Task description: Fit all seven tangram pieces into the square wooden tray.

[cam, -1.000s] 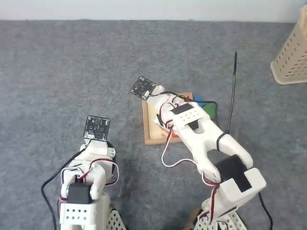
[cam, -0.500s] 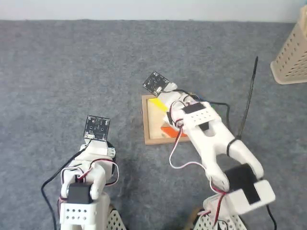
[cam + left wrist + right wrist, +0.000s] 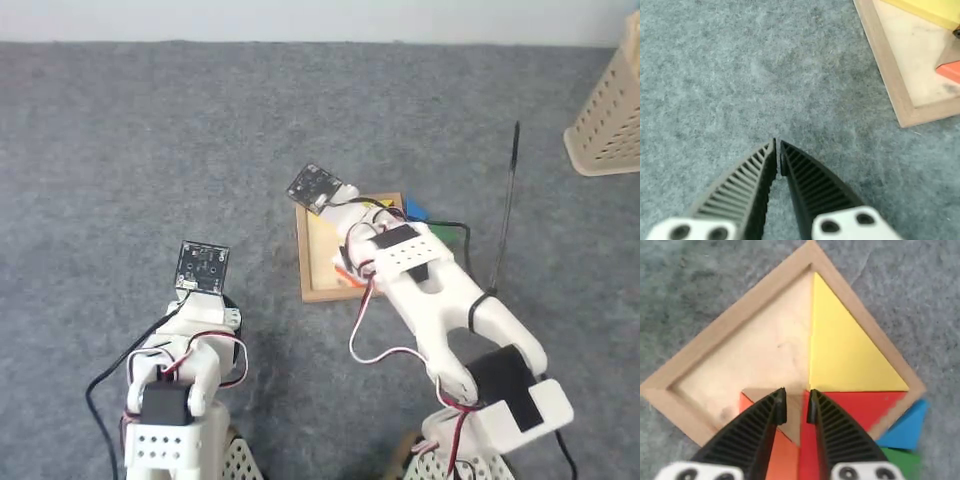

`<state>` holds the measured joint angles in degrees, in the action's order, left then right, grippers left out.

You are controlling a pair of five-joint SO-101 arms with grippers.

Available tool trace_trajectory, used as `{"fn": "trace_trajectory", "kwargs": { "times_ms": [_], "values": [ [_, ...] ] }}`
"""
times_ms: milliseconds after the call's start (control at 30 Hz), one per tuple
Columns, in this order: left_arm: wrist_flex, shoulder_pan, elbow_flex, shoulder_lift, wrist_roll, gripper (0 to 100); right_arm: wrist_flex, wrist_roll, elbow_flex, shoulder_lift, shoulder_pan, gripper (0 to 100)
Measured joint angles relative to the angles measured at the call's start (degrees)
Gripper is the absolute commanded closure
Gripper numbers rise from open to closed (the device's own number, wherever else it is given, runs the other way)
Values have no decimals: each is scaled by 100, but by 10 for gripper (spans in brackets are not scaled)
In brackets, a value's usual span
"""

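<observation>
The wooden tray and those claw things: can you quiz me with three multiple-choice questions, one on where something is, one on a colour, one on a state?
1. Where is the blue piece relative to the tray?
A inside it; B just outside its rim; C far away from it.
2. The big triangle in the tray is:
A purple; B black; C yellow.
3. The left gripper is:
A shut; B wide open; C holding a piece.

Answers:
1 B: the right wrist view shows it lying beyond the rim.
2 C: it is plainly yellow.
3 A: its jaws meet over the carpet with nothing between them.
</observation>
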<state>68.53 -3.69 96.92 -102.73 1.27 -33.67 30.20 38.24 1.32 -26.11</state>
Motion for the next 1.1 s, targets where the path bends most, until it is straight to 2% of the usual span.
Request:
{"fn": "trace_trajectory", "kwargs": {
  "times_ms": [267, 367, 500, 600, 767, 967, 1100],
  "values": [
    [0, 0, 0, 0, 0, 989, -1732, -255, 18, 1916, 1363, 918],
    [0, 0, 0, 0, 0, 989, -2338, -79, 97, 2198, 1705, 916],
    [0, 0, 0, 0, 0, 989, -2585, 114, 88, 2145, 1864, 836],
    [0, 0, 0, 0, 0, 989, -2602, 273, -105, 1732, 1890, 788],
    [0, 0, 0, 0, 0, 989, -2602, 396, -1099, 510, 1908, 784],
    [0, 0, 0, 0, 0, 989, -2602, 721, -2295, -1327, 1899, 735],
    [0, 0, 0, 0, 0, 989, -2602, 774, -2734, -1996, 1899, 734]
  ]
}}
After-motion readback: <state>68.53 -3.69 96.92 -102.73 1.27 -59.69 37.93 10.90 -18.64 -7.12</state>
